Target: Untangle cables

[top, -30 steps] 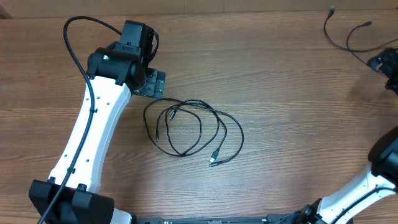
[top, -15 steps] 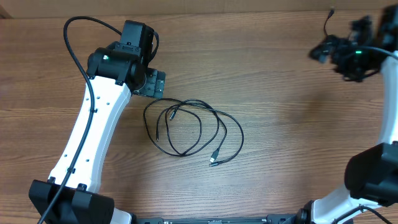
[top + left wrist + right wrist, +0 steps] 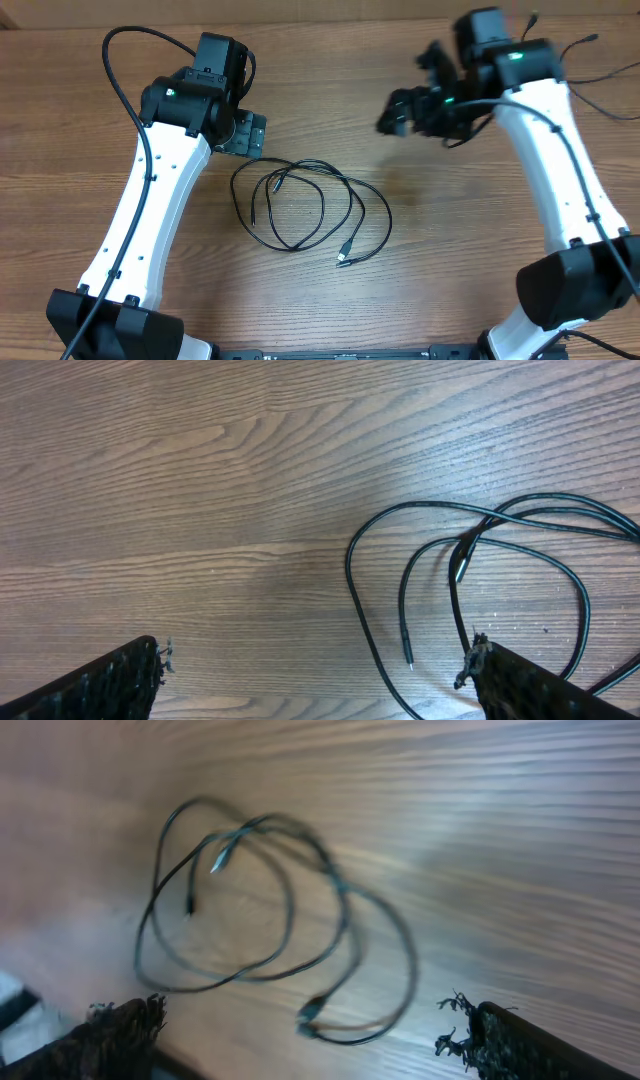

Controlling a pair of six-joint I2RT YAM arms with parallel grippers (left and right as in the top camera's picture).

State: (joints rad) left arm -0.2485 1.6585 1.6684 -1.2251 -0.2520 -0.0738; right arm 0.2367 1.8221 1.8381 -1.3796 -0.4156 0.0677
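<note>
Lying looped at centre, the cables [image 3: 323, 205], likely limp and light, are inviting a plug-end grasp. Left gripper [image 3: 315, 658] and right gripper [image 3: 300, 1008] are gaping empty.

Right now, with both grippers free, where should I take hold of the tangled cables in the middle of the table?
Take the cables by the plug at their lower-right edge in the overhead view. It is a free end, thicker than the cord, and lies away from the upper crossings. Probably come straight down with the right gripper, which is on that side, jaws across the plug.
</note>
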